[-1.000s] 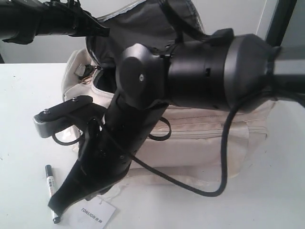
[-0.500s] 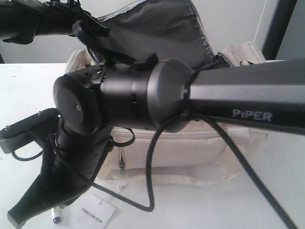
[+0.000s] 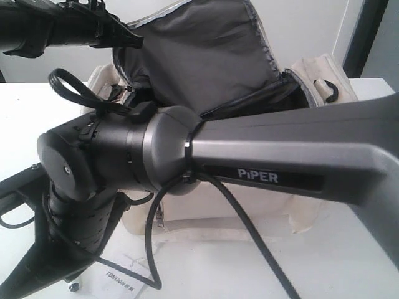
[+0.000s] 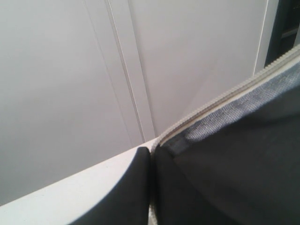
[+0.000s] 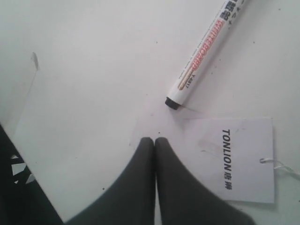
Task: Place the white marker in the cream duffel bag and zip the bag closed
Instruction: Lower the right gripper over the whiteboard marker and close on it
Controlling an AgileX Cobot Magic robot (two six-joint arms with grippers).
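The white marker (image 5: 202, 52) lies on the white table, its dark end a short way beyond my right gripper (image 5: 153, 140), which is shut and empty just above the tabletop. In the exterior view only the marker's end (image 3: 74, 287) shows under the right arm (image 3: 187, 156). The cream duffel bag (image 3: 249, 208) stands behind the arm, with its top open and its dark grey lining (image 3: 199, 56) showing. My left gripper (image 4: 151, 154) is shut on the bag's flap by the zip edge (image 4: 220, 98) and holds the flap up; in the exterior view that gripper (image 3: 121, 36) is at the upper left.
A white paper hang tag (image 5: 234, 159) printed TONLION lies beside the marker's dark end, right by my right fingertips, and also shows as the tag (image 3: 124, 274) in the exterior view. The right arm's black cable (image 3: 249, 237) loops in front of the bag.
The right arm has swung left and lower across the exterior view and now covers nearly all of the marker. The left gripper still holds the flap up in the same place.
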